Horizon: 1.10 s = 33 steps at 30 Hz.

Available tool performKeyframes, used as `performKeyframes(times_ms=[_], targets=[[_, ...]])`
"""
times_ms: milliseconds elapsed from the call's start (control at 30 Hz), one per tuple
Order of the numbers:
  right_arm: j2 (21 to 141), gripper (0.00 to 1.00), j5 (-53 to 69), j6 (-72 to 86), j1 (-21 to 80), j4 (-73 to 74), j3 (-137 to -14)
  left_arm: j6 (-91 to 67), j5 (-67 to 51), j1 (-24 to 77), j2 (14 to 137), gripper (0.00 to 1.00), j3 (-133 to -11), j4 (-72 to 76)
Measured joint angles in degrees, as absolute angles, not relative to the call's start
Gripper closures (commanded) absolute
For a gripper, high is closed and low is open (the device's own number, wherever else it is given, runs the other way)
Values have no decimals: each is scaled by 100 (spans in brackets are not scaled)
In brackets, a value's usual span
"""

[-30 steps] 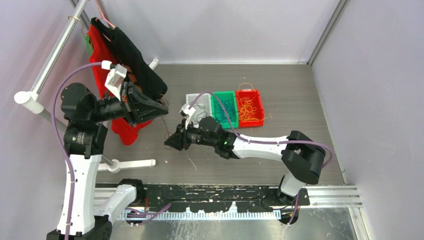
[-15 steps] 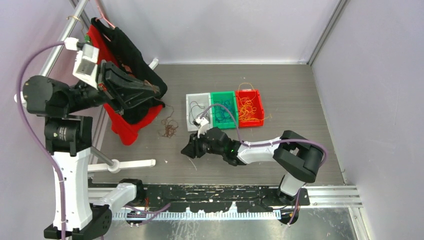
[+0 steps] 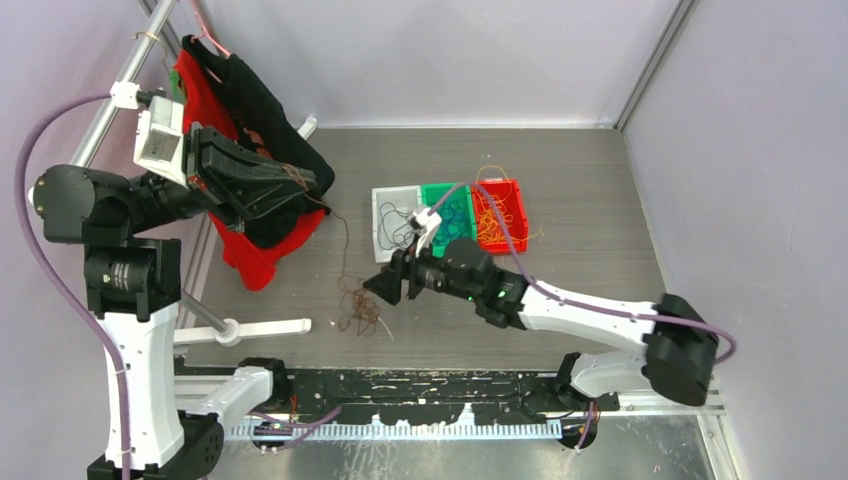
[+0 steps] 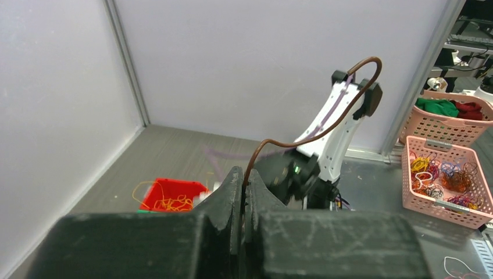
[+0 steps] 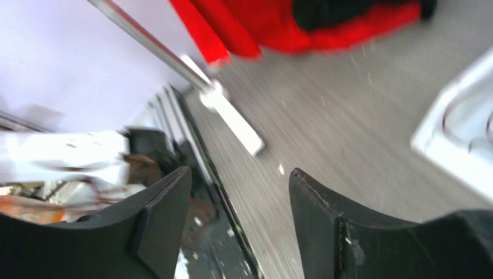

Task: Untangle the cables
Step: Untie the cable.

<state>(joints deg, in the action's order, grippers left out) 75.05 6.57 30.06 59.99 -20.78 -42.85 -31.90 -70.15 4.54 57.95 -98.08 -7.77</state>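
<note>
Brown cable [image 4: 369, 58] is clenched in the left tool [image 4: 244, 180], clear from its wrist and from above; right tool [image 5: 239, 174] is released, empty.

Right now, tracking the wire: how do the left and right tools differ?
The left tool is shut, pinching a strand of the dark brown wiry cable tangle; the right tool is open and empty. The left is raised; the right hovers low over the grey table. Both are black.
</note>
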Motion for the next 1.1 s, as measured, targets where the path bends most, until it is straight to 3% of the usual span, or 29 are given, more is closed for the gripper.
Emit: performKeyframes(times_ms=[300,600,867,1100], targets=[[6731,33,1000,2458,5988,-1503,-5592,-3124,-7006,454,5660,100,-9288,-792],[7402,36,1468,2279,5988,-1103,-5616,-3120,-7002,454,5662,100,-9260,-792],[7634,44,1024,2112,5988,-1260,-5616,-3122,-6976,454,5666,100,-9260,-792],[7701,44,582,2084,5988,-1391,-5616,-3124,-6965,454,5666,100,-9260,-792]])
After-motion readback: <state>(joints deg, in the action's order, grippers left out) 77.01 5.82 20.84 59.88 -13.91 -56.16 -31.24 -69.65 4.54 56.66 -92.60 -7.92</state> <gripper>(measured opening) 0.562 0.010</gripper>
